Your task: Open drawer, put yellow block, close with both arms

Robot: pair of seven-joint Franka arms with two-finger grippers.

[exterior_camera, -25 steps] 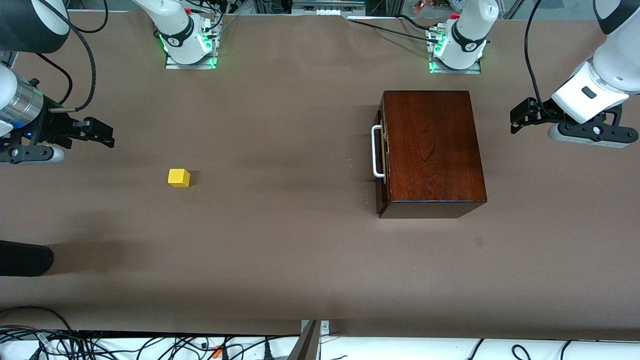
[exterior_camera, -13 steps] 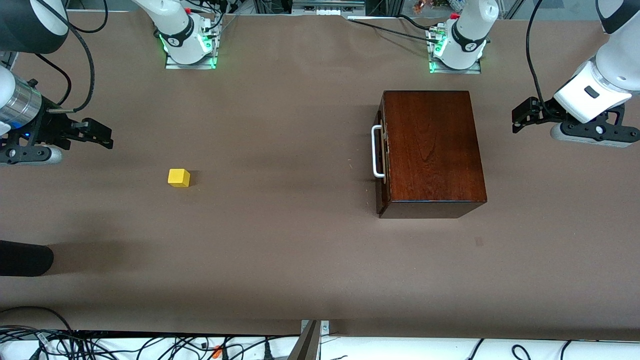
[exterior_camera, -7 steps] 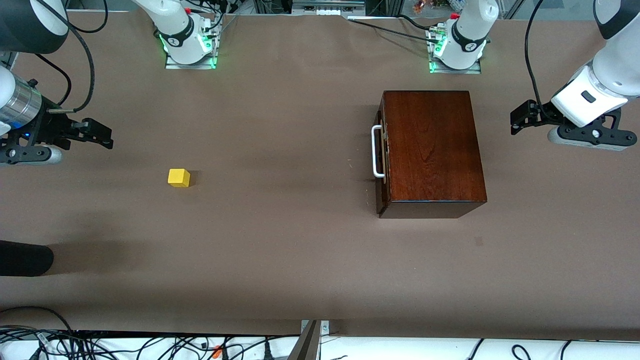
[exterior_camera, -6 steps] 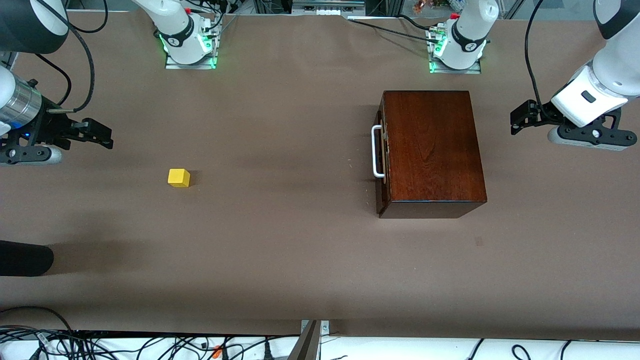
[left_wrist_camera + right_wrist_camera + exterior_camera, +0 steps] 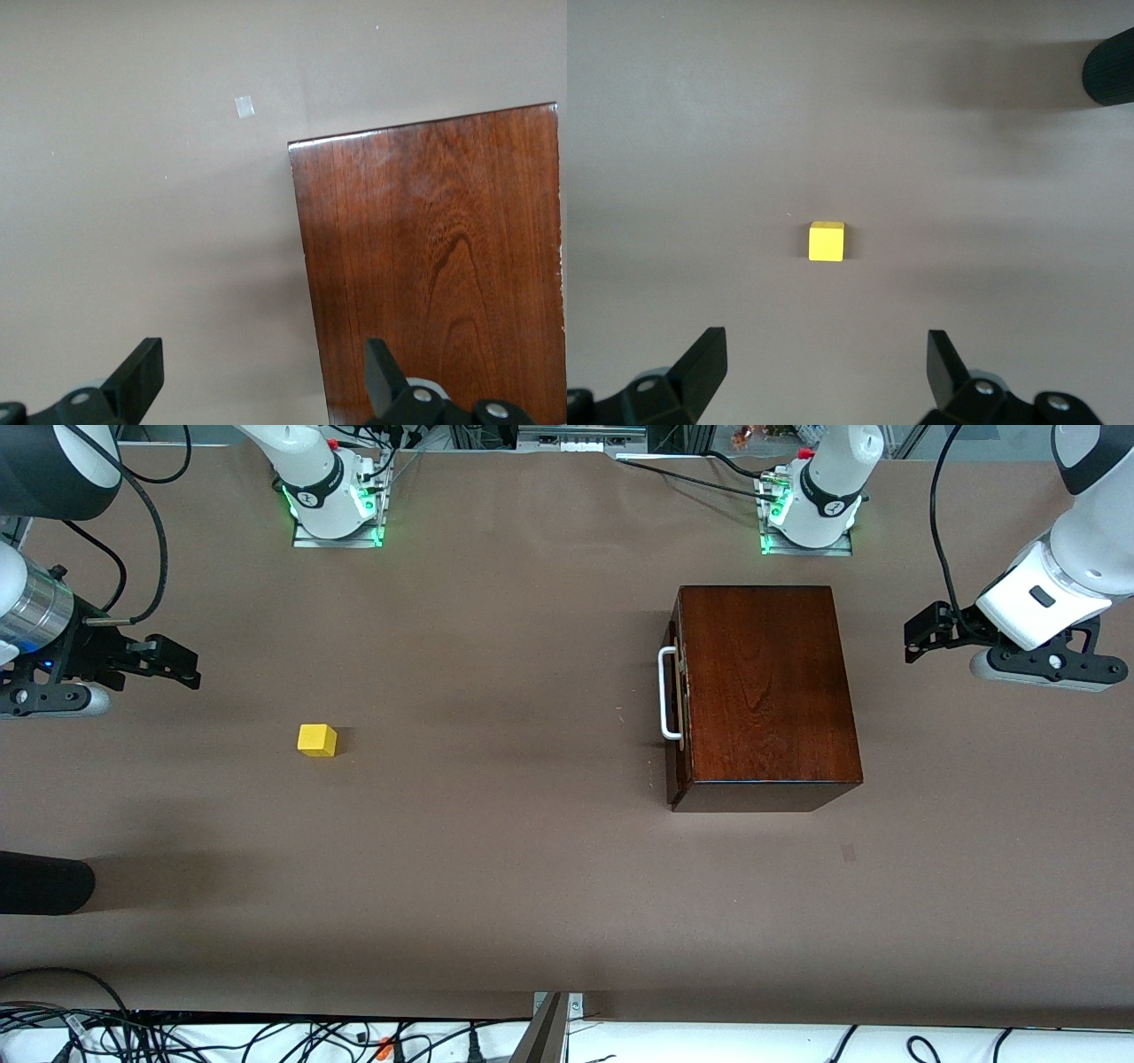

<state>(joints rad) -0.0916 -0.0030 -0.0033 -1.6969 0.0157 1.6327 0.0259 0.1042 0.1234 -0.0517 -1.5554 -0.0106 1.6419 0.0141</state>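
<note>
Both grippers are hanging wide open and empty, the left gripper [image 5: 921, 638] beside the closed drawer [image 5: 678, 691], the right gripper [image 5: 182, 664] near the yellow block [image 5: 317, 740].

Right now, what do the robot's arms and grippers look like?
Both arms are white and rounded, with dark grey bands at the joints and black cables looping along them. Green lights glow at their bases. The left gripper and the right gripper are black, each with two flat pointed fingers. The right arm also has a shiny silver ring at the wrist.
</note>
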